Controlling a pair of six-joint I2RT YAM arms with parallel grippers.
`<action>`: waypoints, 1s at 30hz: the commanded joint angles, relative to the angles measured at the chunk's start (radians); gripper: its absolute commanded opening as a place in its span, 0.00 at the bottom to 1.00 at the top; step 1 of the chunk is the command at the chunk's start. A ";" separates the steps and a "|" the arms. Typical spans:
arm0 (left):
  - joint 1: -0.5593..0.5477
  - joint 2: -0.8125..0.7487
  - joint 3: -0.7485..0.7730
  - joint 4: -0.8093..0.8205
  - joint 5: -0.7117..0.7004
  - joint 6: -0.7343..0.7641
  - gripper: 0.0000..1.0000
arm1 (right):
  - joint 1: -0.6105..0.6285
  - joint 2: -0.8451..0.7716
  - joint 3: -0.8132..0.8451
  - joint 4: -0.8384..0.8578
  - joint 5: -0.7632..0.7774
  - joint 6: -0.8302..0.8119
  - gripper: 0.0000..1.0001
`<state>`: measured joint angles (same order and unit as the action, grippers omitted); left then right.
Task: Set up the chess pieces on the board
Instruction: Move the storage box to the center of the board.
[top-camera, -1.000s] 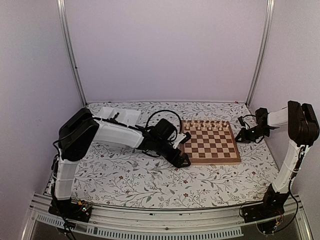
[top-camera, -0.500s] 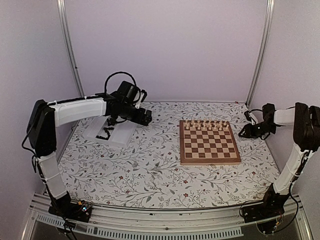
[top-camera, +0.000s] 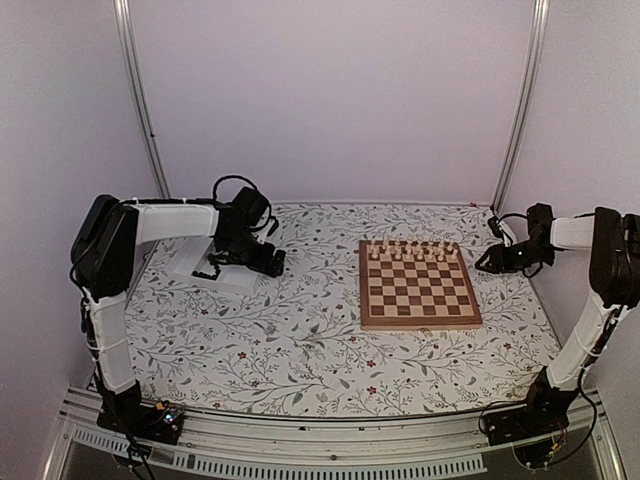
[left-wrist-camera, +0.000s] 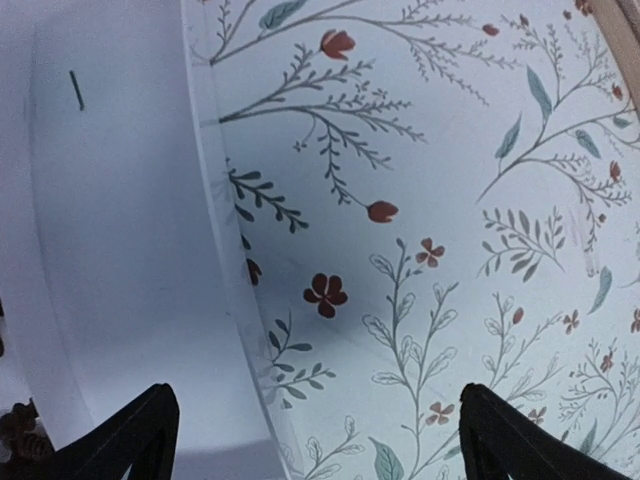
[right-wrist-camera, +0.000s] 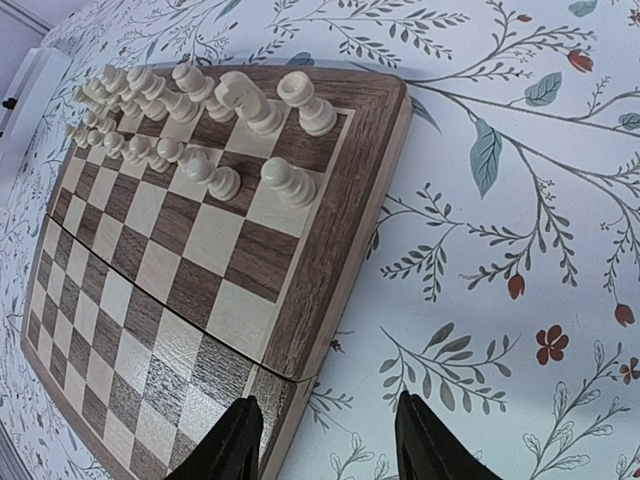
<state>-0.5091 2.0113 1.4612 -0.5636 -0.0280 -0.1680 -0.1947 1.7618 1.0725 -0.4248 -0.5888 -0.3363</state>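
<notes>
White plastic tray (left-wrist-camera: 120, 250), well left of the board (top-camera: 420, 300), holds the chess pieces (top-camera: 207, 270) in a dark cluster. My left gripper (left-wrist-camera: 315, 440) hangs over its board-side rim with fingers spread wide and empty, so I judge I must lower it, grip the rim and pull the tray toward the board. Right of the board, my right gripper (right-wrist-camera: 325, 445) sits with fingers partly apart, holding nothing.

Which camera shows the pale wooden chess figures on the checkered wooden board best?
The right wrist view: the pale wooden chess figures appear large enough there to tell shapes, in two rows along one edge of the checkered wooden board. The top external view shows them only as tiny specks; the left wrist view shows none.
</notes>
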 joint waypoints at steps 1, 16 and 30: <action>0.009 -0.035 -0.061 -0.043 0.125 0.041 0.99 | 0.001 -0.011 0.002 -0.020 -0.035 -0.020 0.49; -0.180 -0.069 -0.135 -0.051 0.238 0.054 0.99 | 0.000 -0.008 0.003 -0.027 -0.047 -0.029 0.50; -0.425 -0.006 -0.051 -0.013 0.282 -0.025 0.99 | 0.000 0.003 0.006 -0.033 -0.062 -0.031 0.50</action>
<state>-0.8684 1.9842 1.3579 -0.6033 0.2062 -0.1665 -0.1947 1.7618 1.0725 -0.4488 -0.6292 -0.3569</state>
